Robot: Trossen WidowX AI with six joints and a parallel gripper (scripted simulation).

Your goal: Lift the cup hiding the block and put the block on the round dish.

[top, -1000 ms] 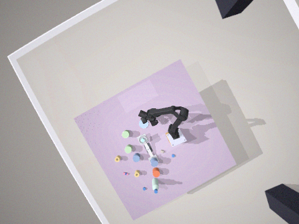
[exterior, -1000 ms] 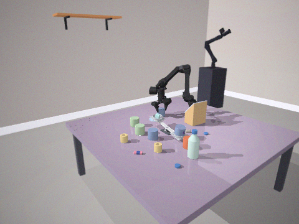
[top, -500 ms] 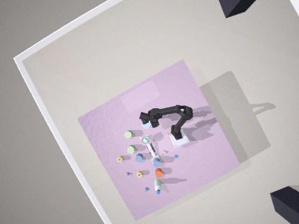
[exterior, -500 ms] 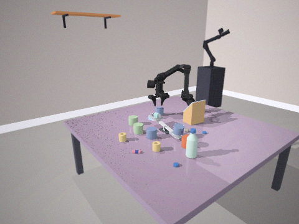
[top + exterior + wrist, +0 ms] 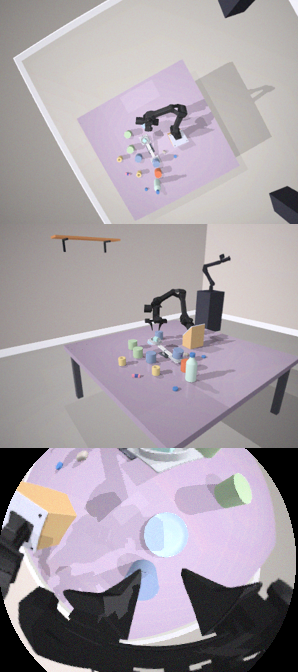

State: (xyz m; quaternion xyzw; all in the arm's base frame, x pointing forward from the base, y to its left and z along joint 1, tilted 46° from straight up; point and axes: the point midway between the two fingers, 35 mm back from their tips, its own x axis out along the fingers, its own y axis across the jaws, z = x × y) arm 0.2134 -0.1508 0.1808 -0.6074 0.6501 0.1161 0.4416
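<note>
My gripper (image 5: pixel 156 329) (image 5: pixel 161 571) is open and empty, high above the table. A blue cup (image 5: pixel 159 335) (image 5: pixel 145 582) stands on the table below it, beside the light-blue round dish (image 5: pixel 143 126) (image 5: pixel 170 535). No cup is above the dish, and its visible face is bare. The balance (image 5: pixel 150 149) (image 5: pixel 166 351) carries the uncovered teal block (image 5: pixel 144 140) (image 5: pixel 156 339) on one end pan. The identical blue cup (image 5: pixel 156 162) (image 5: pixel 177 353) stands on the other end. The arm hides the first cup in the top view.
Two green cylinders (image 5: pixel 127 134) (image 5: pixel 130 149) and another blue cylinder (image 5: pixel 138 158) (image 5: pixel 151 357) stand beside the balance. An orange-red cylinder (image 5: pixel 158 173) and a pale bottle (image 5: pixel 157 184) (image 5: pixel 191 370) stand beyond its cup end. An orange wedge (image 5: pixel 194 337) (image 5: pixel 60 515) stands by the arm's base.
</note>
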